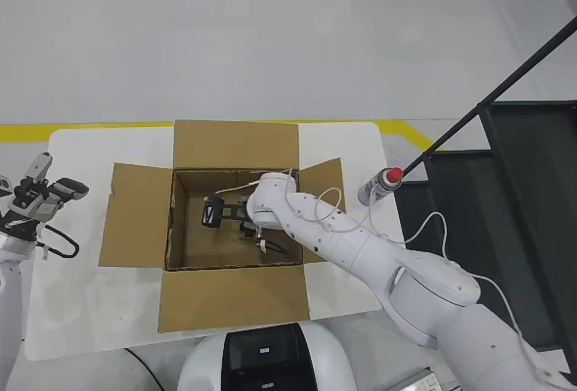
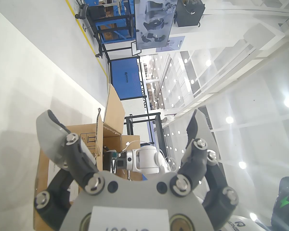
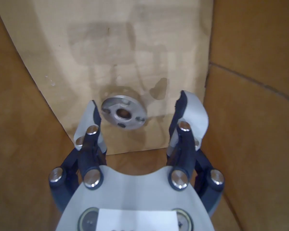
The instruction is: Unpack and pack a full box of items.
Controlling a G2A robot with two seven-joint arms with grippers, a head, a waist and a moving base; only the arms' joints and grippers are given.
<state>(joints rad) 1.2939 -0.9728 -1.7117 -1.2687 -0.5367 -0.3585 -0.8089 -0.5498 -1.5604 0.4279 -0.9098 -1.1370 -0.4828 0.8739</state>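
Observation:
An open cardboard box (image 1: 137, 225) stands in the middle of the white table (image 1: 83, 293), all flaps folded out. My right gripper (image 1: 220, 212) is down inside it. In the right wrist view the right gripper (image 3: 138, 100) is open just above the box floor. A round metal flange (image 3: 123, 114) with a centre hole lies on bare cardboard there, between the fingers and close to one of them. My left gripper (image 1: 56, 178) hovers at the table's left edge, away from the box, open and holding nothing. The left gripper (image 2: 121, 115) faces the box (image 2: 110, 111).
A spray can with a red cap (image 1: 378, 183) stands on the table just right of the box. A black metal rack (image 1: 523, 195) sits beyond the table's right side. Bare table lies left of the box and in front of it.

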